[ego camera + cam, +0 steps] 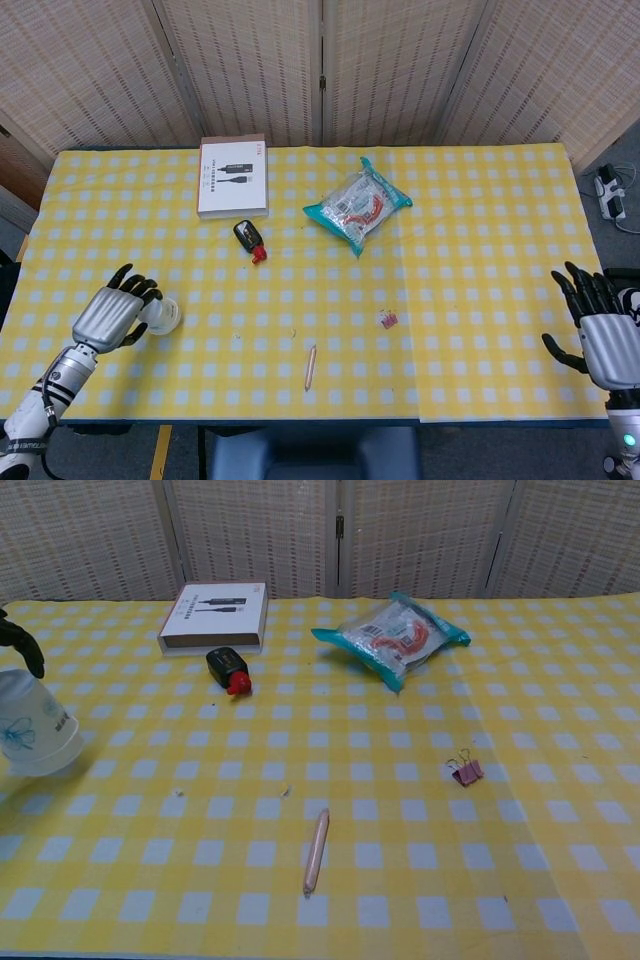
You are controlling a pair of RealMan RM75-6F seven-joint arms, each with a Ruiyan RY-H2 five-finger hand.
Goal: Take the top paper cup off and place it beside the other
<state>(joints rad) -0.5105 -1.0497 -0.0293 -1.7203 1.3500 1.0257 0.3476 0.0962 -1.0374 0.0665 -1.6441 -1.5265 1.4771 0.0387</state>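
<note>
Head view: lower left, left hand [108, 316] grips the paper cup [162, 314] near the counter [480, 250] edge; lower right, right hand [605, 340] spread, holding nothing, beyond the checked cloth.

Chest view: far left, cup tilted, blue floral print; white box [213, 615], lettering unreadable; pencil [316, 851] lower centre.

Left robot hand [112, 316] sat low at the left worktop [470, 250] edge, forearm angled up from the bottom-left corner, fingers curled round a cup [160, 314] it gripped, tilted. Right robot hand [604, 335] was off the right edge, back facing the camera, fingers spread upward, holding nothing.
</note>
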